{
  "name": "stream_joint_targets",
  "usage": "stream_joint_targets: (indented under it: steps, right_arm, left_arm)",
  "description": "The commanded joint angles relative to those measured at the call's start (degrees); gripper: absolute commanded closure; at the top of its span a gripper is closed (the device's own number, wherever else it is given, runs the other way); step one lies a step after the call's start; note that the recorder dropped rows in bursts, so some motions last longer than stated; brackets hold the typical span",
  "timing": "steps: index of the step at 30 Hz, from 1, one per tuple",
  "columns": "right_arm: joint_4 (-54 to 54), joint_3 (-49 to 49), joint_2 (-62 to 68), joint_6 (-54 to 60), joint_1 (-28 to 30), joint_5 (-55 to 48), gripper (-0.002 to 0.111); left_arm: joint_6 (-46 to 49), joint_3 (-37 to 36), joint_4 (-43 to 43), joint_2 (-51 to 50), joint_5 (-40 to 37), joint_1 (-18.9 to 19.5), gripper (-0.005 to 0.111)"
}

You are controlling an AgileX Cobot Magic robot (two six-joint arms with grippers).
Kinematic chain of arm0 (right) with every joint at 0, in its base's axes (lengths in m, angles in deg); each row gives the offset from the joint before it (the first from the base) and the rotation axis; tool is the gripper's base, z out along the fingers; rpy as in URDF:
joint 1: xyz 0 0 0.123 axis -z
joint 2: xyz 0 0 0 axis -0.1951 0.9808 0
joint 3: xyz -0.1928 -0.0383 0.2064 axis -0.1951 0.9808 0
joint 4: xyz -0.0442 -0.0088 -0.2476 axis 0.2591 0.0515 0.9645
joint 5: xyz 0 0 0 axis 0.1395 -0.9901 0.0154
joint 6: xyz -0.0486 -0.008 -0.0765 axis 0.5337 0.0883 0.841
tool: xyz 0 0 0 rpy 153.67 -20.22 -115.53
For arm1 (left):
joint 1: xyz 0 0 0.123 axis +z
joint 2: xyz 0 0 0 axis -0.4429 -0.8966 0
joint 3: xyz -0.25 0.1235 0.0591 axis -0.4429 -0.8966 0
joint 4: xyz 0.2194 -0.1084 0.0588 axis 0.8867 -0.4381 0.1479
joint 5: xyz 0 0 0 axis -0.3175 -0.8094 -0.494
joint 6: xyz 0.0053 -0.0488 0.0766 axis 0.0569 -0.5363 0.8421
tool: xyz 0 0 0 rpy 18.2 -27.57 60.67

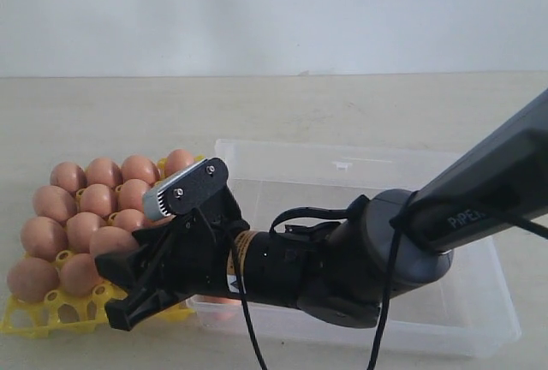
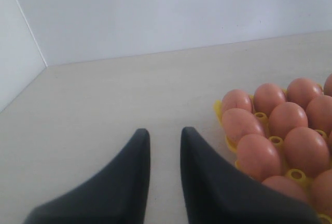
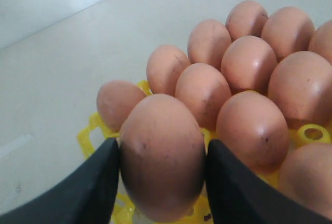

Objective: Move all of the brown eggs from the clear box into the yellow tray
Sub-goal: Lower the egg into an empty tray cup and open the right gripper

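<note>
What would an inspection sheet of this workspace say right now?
Surface: pale beige table.
Job's things: yellow tray mostly filled with brown eggs; clear box beside it, partly hidden by the right arm.
Clutter: nothing seen.
Grippers: right gripper clamps a brown egg over the tray's near cells; left gripper slightly open, empty, above the table beside the tray.
Cables: black cables hang from the right arm in front of the box.
Surroundings: plain white wall.
</note>
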Motion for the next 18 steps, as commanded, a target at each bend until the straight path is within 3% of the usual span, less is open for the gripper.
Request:
stream_joint_targets:
  steps: [1, 18]
  right_arm:
    - [0.4, -0.7, -0.9, 0.6, -0.1, -0.5, 0.108]
    - [0.4, -0.7, -0.9, 0.6, -0.5, -0.5, 0.108]
  left_arm:
    - [-0.1, -0.2, -0.1, 0.1, 0.1, 0.1, 0.085]
    - [-0.1, -0.2, -0.1, 0.1, 0.1, 0.1, 0.085]
